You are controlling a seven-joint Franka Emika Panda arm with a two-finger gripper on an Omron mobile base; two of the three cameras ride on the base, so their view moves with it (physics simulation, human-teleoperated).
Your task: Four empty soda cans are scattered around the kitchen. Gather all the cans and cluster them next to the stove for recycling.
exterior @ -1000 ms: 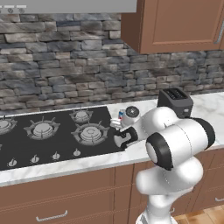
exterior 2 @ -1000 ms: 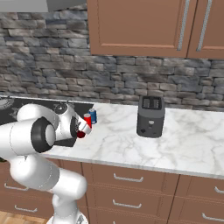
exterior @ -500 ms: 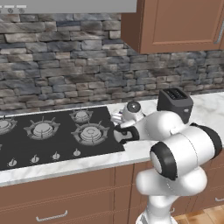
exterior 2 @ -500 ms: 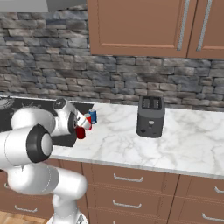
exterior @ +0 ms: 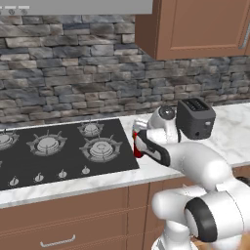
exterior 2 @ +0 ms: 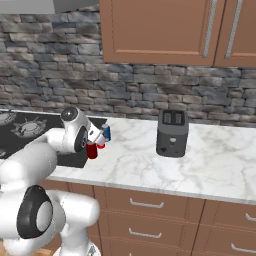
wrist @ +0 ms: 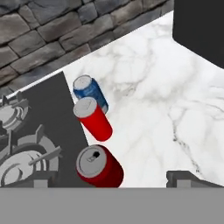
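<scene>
Two red cans (wrist: 92, 119) and a blue can (wrist: 89, 91) stand upright beside the stove (wrist: 35, 144).

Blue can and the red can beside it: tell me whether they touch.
Cannot tell. In the hand view the blue can sits right behind the red can; they overlap, no gap or contact is plain.

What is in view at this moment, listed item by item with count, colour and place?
red cans: two, red with silver tops, upright on the counter at the stove's right edge, one behind the other.
blue can: one, blue and white, upright just behind the red ones.
stove: one, black with grey burners and a knob row, set into the counter on the left.
toaster: one, black, on the counter right of the cans.
counter: white-grey marble.
cabinets: brown wood, above and below the counter.
wall: grey stone.
gripper: one, open, above the nearest red can.
</scene>
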